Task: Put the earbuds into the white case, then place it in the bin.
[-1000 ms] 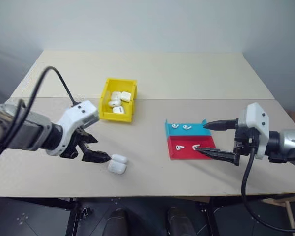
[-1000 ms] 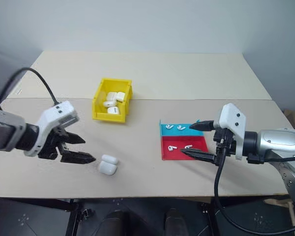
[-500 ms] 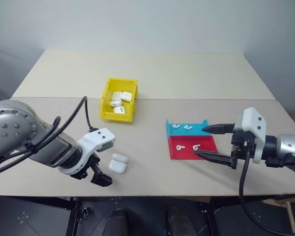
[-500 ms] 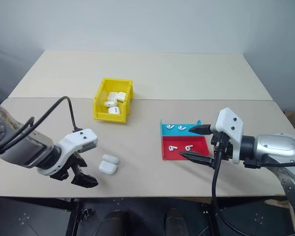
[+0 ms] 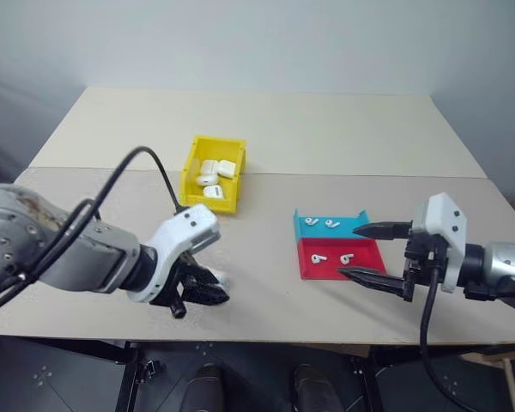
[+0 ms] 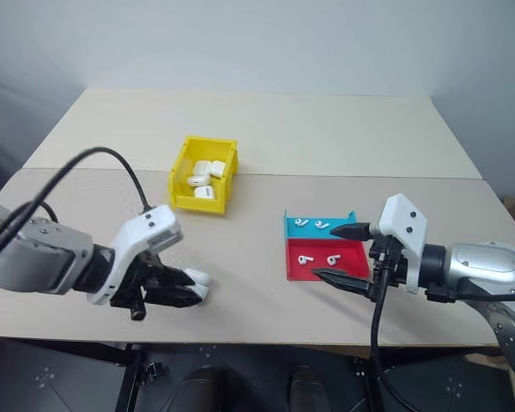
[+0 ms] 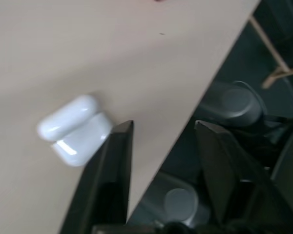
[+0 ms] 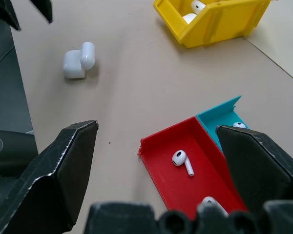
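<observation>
The white case lies with its lid flipped open on the counter near the front edge, well in front of the bin, and the left tool is down just beside it with 1 finger against its side and the other out past the counter edge, so the fingers stand apart with nothing gripped. 4 earbuds sit right of the case: 2 in the red tray and 2 in the teal tray behind it. The right tool hovers at those trays' right side, spread wide and empty, while the bin already holds several white cases.
</observation>
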